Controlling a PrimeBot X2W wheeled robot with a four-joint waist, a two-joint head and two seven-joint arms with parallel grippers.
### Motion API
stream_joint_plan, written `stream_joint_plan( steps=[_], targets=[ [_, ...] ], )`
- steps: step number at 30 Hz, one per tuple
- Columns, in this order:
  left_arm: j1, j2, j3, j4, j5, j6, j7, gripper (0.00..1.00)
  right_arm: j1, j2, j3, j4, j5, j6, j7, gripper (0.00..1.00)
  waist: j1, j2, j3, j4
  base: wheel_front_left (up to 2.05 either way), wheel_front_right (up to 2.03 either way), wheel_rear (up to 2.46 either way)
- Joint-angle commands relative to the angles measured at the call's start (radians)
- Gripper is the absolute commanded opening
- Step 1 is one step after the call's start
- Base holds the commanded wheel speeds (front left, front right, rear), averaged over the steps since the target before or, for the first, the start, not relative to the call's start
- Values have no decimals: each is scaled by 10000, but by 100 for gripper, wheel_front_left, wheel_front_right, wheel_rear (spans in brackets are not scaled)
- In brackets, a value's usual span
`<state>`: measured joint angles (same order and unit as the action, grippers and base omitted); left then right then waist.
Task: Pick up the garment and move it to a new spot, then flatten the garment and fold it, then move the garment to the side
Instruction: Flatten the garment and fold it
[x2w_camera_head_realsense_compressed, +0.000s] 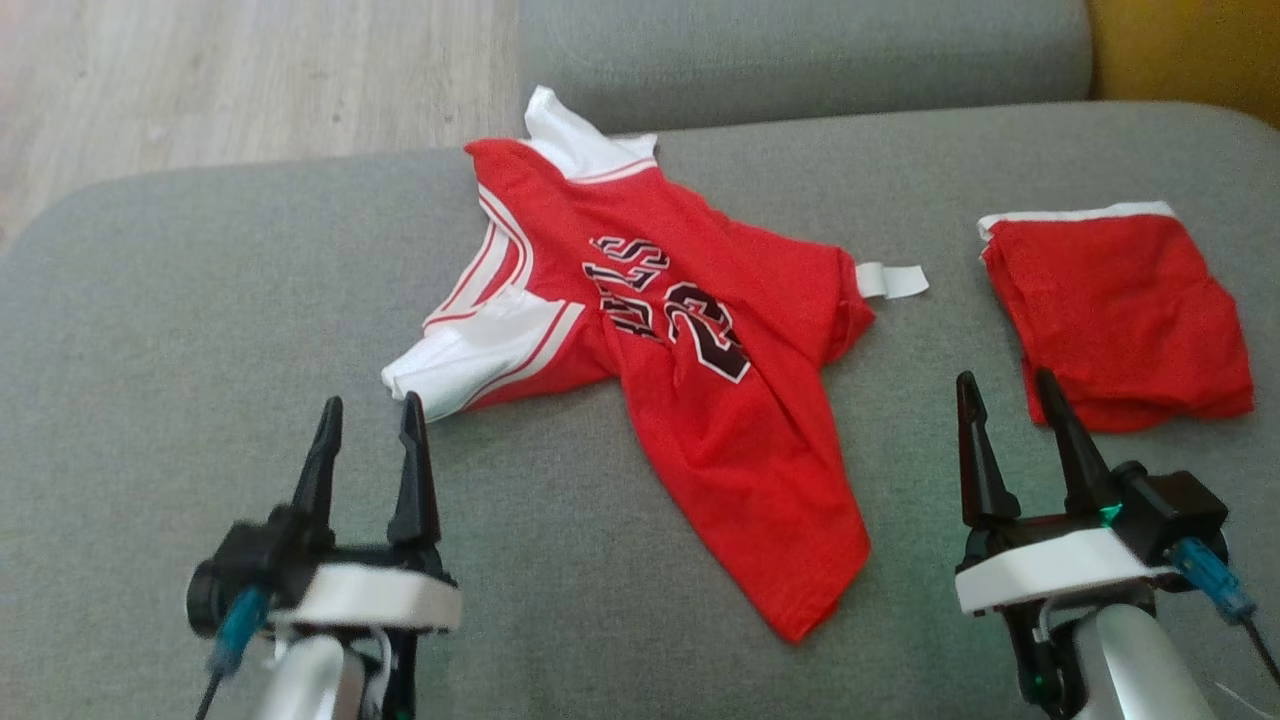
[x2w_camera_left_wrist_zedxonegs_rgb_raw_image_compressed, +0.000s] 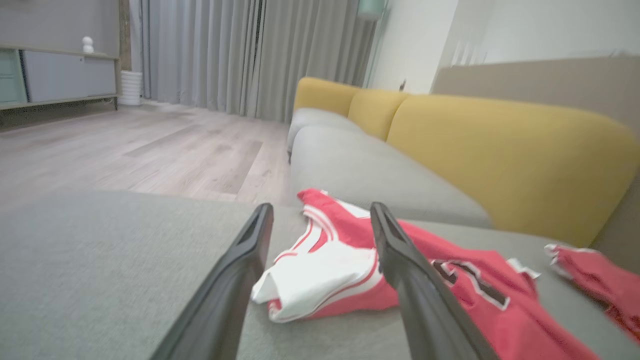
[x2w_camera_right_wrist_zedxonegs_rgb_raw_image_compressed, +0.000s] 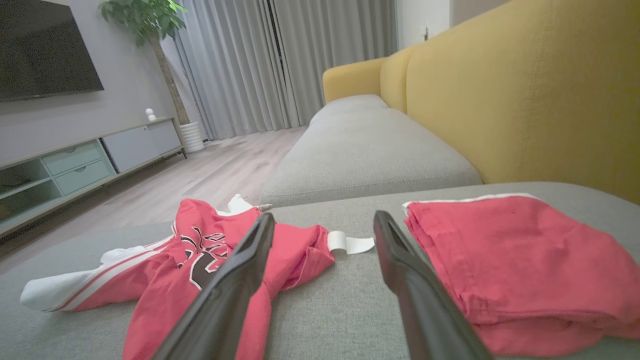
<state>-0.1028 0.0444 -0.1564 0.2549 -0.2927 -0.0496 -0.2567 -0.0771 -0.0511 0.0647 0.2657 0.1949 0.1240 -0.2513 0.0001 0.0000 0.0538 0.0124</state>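
Note:
A red and white jersey, the garment (x2w_camera_head_realsense_compressed: 690, 350), lies crumpled and twisted in the middle of the grey sofa cushion (x2w_camera_head_realsense_compressed: 200, 320), printed number facing up. In the left wrist view the garment (x2w_camera_left_wrist_zedxonegs_rgb_raw_image_compressed: 350, 260) lies just beyond my fingers, and the right wrist view shows the garment (x2w_camera_right_wrist_zedxonegs_rgb_raw_image_compressed: 200, 260) at the left. My left gripper (x2w_camera_head_realsense_compressed: 367, 418) hovers open near the white sleeve at the jersey's near left, empty. My right gripper (x2w_camera_head_realsense_compressed: 1005, 392) is open and empty, between the jersey's right side and the folded red shorts.
Folded red shorts (x2w_camera_head_realsense_compressed: 1120, 310) with a white waistband lie on the cushion at the right. A second grey cushion (x2w_camera_head_realsense_compressed: 800, 50) sits behind, a yellow backrest (x2w_camera_right_wrist_zedxonegs_rgb_raw_image_compressed: 525, 90) to the right. Wooden floor (x2w_camera_head_realsense_compressed: 250, 80) lies beyond the cushion's far left edge.

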Motion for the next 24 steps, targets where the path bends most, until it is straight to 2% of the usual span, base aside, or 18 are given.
stream_joint_plan(
  steps=[1,4,11,15,19,24],
  targets=[
    [-874,196,324,217,153,141,58,100,-402,8,201,-352,-1,67,-102,100,-1,0,224,-46,0,0,0],
    [-1785,416,319,1399,252,209,667,100,-490,8,245,-404,6,67,-102,100,-1,0,549,-156,0,0,0],
    [-3805,799,842,3774,-265,301,1837,100,-766,8,442,-426,83,67,-103,100,-1,0,1149,-604,0,0,0],
    [-4510,1039,591,4985,-89,230,2488,100,-872,8,387,-439,99,67,-103,100,-1,0,1406,-837,0,0,0],
    [-4779,1117,221,5737,202,238,2813,100,-897,8,203,-458,139,67,-104,100,-1,0,1550,-919,0,0,0],
    [-4891,1144,19,6310,379,376,2633,100,-894,8,164,-427,162,67,-104,100,-1,0,1551,-918,0,0,0]
  ],
)
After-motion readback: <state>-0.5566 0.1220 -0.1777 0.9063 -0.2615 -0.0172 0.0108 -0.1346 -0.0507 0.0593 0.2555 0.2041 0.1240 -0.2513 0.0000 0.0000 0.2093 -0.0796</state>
